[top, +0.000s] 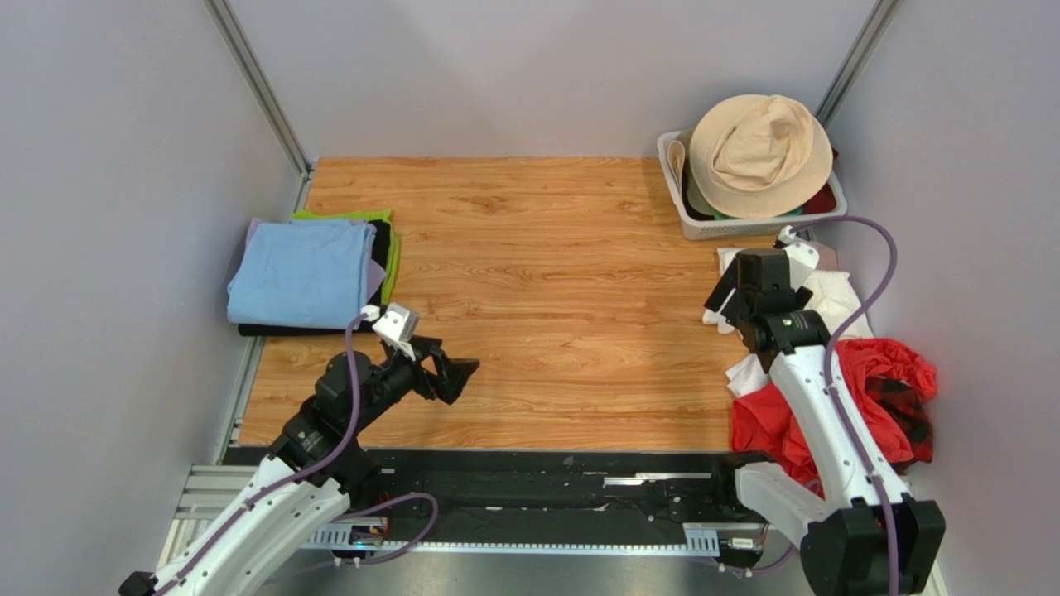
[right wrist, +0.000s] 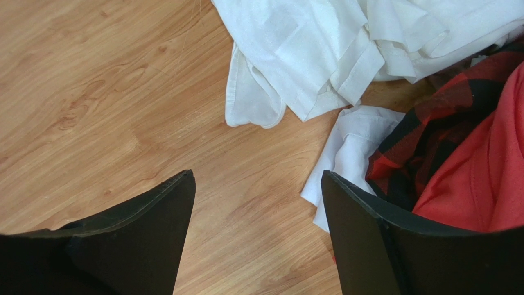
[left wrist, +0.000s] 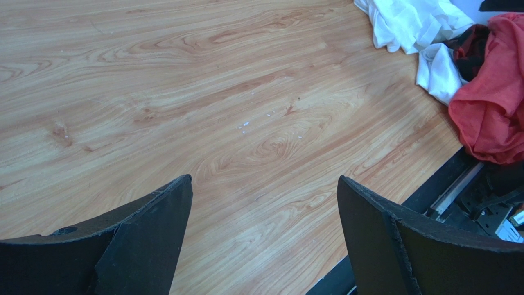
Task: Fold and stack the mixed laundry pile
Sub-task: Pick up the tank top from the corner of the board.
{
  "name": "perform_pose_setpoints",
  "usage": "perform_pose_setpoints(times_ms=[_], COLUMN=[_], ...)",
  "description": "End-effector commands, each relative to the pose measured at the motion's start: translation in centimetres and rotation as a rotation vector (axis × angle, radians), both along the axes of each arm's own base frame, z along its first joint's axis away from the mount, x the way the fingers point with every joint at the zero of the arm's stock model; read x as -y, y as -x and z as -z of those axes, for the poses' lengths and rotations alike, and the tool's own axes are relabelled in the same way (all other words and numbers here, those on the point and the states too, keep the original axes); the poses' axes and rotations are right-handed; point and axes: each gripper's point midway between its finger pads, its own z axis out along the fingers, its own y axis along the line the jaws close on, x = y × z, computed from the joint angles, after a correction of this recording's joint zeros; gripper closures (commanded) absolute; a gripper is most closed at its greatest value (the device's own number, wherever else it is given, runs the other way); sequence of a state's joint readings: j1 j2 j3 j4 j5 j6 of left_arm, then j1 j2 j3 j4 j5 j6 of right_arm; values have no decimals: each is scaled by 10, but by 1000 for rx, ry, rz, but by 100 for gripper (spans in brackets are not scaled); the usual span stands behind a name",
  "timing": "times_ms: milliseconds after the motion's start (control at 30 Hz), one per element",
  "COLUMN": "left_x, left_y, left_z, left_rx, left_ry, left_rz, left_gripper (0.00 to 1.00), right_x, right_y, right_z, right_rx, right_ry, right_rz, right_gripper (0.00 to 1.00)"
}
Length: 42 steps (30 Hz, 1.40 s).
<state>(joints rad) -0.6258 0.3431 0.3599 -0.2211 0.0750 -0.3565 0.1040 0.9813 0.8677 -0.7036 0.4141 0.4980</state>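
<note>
The laundry pile heaps at the tabletop's right edge, right claw wide and empty over its white cloths, left claw equally wide near the front edge, folded blue cloth at the left edge, hat-topped basket in the far right corner.

The left arm and right arm have smooth white shells with black joints. A purple cable runs along each. The left gripper and right gripper have matte black, wedge-shaped fingers with slightly rough edges.

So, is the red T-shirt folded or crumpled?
Crumpled. The red T-shirt lies bunched in uneven folds against the white cloths and plaid shirt.
</note>
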Motion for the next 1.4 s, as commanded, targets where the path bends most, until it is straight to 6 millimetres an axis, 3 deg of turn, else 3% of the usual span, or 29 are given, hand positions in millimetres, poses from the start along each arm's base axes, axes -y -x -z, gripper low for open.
perform_pose_setpoints(times_ms=[0, 67, 133, 300, 367, 433, 533, 633, 800, 833, 867, 1000, 1067, 1100, 1133, 1300, 1367], left_x=[3, 3, 2, -1, -1, -2, -3, -1, 2, 2, 3, 3, 3, 3, 3, 3, 3], left_y=[1, 1, 1, 0, 0, 0, -1, 0, -1, -2, -2, -2, -3, -3, -3, -3, -4], left_z=[-14, -13, -12, -11, -11, -13, -11, -11, -7, -6, -7, -6, -6, -6, -6, -6, -5], left_rx=[53, 48, 45, 43, 44, 50, 47, 47, 29, 27, 27, 24, 26, 26, 26, 27, 26], left_ry=[31, 27, 26, 15, 17, 21, 17, 18, 7, 4, 6, 2, 3, 2, 2, 3, 2], left_rz=[20, 20, 18, -5, -7, -13, -18, -10, 5, 6, 5, 7, 4, 3, 3, 3, 0], left_gripper=[5, 5, 5, 5, 5, 5, 5, 5, 5, 5, 5, 6, 6, 6, 6, 6, 6], right_x=[2, 3, 10, 57, 69, 82, 94, 105, 110, 113, 115, 122, 121, 120, 120, 120, 115], right_y=[-34, -31, -26, 36, 64, 86, 111, 122, 122, 112, 118, 117, 113, 112, 112, 101, 83], right_z=[-7, -2, -10, -18, -18, -23, -29, -27, -7, -4, 9, 20, 26, 29, 28, -12, -47], right_rx=[8, -49, -57, -71, -79, -113, -146, -179, -172, -120, -153, -164, -178, -187, -195, -54, 57], right_ry=[59, 62, 60, 168, 179, 251, 326, 373, 189, 142, 97, 65, 39, 30, 23, -1, -36], right_rz=[-33, -20, 56, 405, 547, 643, 754, 794, 791, 797, 801, 841, 838, 829, 828, 801, 721], right_gripper=[19, 15, 14, 9, 9, 2, 0, 0, 2, 6, 8, 18, 46, 67, 100, 100, 100])
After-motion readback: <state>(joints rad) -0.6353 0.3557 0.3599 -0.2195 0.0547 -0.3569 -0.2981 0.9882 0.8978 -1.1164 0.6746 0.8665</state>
